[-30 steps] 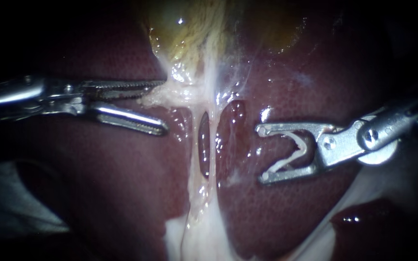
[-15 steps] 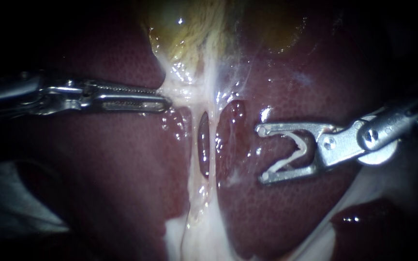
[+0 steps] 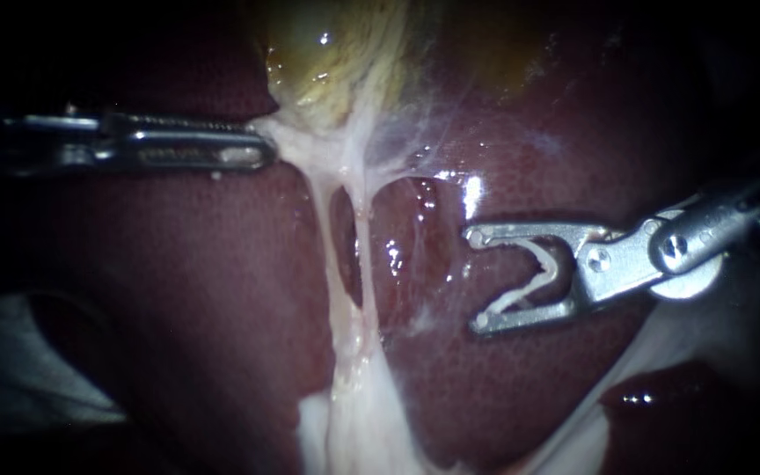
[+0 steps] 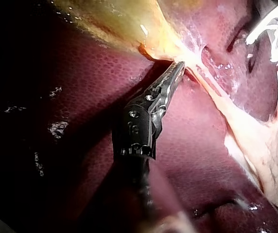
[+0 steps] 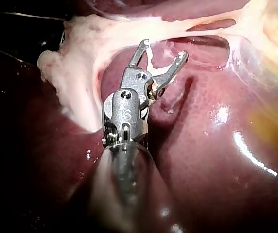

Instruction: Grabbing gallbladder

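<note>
The yellowish gallbladder lies at the top of the endoscope view on the dark red liver. My left instrument is shut on the pale tissue at the gallbladder's lower end and draws it to the left. Two pale tubes run down from there, stretched taut, with liver showing in the gap between them. My right instrument hovers to their right, jaws open, with a white V-shaped clip loaded between them. The left wrist view shows the left instrument clamped on the pale neck tissue. The right instrument is open in its own view.
Pale fatty tissue spreads at the foot of the tubes. A whitish cloth lies at the lower left. A dark red wet patch sits at the lower right. Wet glints mark the liver beside the tubes.
My left instrument's jaws closed on the pale tissue under the gallbladder, then pulled it up and left, stretching the tubes. The right instrument has not moved.
</note>
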